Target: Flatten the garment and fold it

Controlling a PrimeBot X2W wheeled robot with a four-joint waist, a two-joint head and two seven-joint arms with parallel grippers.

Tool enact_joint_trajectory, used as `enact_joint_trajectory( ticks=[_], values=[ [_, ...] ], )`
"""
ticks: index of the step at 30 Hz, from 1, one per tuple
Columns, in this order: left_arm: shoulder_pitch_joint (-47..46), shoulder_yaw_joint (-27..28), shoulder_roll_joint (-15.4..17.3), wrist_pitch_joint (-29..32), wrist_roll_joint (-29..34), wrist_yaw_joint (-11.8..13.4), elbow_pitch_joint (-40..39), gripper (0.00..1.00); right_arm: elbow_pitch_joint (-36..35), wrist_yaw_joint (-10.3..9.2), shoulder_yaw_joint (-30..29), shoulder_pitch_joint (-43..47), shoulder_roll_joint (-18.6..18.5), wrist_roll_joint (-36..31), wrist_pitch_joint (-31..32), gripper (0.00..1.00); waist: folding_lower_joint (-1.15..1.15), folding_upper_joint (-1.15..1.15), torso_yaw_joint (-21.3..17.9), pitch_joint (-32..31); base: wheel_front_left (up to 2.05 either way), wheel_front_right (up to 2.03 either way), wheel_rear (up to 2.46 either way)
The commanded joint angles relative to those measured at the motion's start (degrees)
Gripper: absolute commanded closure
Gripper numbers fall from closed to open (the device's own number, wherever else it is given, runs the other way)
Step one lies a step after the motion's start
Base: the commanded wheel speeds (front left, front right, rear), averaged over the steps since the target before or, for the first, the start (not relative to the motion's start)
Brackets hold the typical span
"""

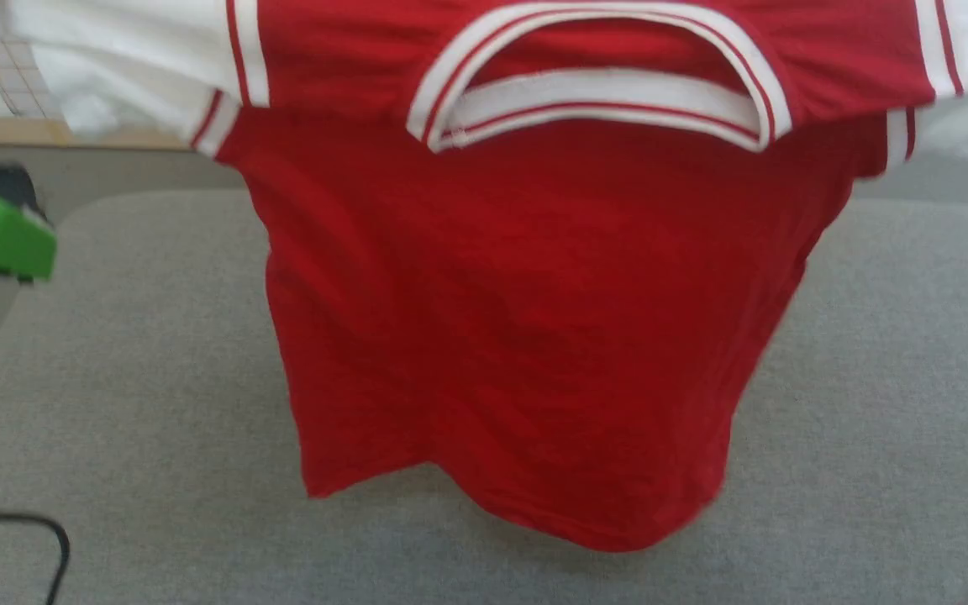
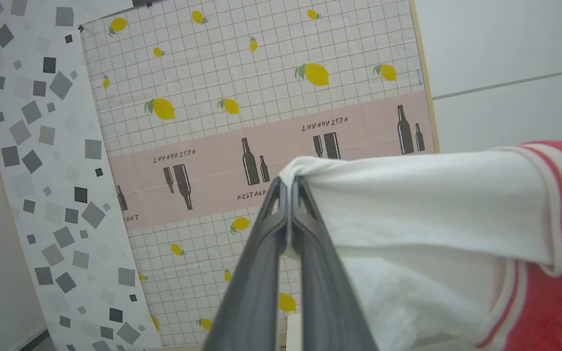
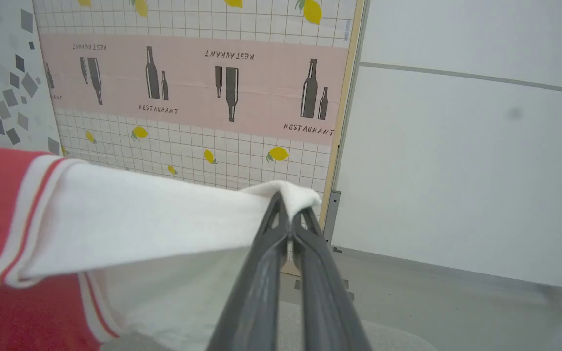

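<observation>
**A:** Where is the garment [image 1: 518,336] at the moment?

**B:** In the air, hung out between the two arms. From the head view the collar [image 1: 602,92] is at the top and the red body drops towards the grey worktop [image 1: 870,420]. The hem [image 1: 534,504] sits low over it. I cannot tell whether it brushes the surface.

**A:** And the grip?

**B:** The left hand [image 2: 290,183] has its fingers pressed together on the bunched end of one white sleeve [image 2: 432,195]. The right hand [image 3: 288,209] pinches the other sleeve [image 3: 139,214] the same way. The cloth runs nearly taut from each pinch back to the striped trim.

**A:** Why hold it by the sleeve ends?

**B:** My reading is that it spreads the shirt to full width and lets its own weight pull the body straight. That takes out most creases before it is laid down.

**A:** The hem looks uneven, though.

**B:** Yes, it dips lower towards the robot's right and curls a little. If it is lowered like that, the edge could fold under itself. I would expect the hem to go down first, with the shoulders drawn away across the worktop.
</observation>
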Motion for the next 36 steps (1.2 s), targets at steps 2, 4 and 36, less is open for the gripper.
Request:
enact_joint_trajectory(
  ticks=[2,4,36],
  values=[
    [-5.64,-0.88,0.57,0.78,-0.07,-0.88,3.2,1.0,2.41,-0.11,1.43,-5.48,-0.73,0.03,-0.21,1.0,0.0,0.0,-1.9,6.35,0.0,0.0,0.0],
    [-11.33,-2.23,0.77,1.26,0.39,-1.84,6.81,1.0,5.01,-0.11,3.27,-10.88,-1.17,-1.04,-1.02,1.0,0.0,0.0,-2.67,9.92,0.0,0.0,0.0],
    [-40.55,-12.1,-10.41,-22.43,5.27,-5.55,53.74,1.0,46.32,-0.11,13.95,-38.52,8.78,-11.46,-28.39,1.0,0.0,0.0,-2.84,27.18,0.0,0.0,0.0]
  ],
)
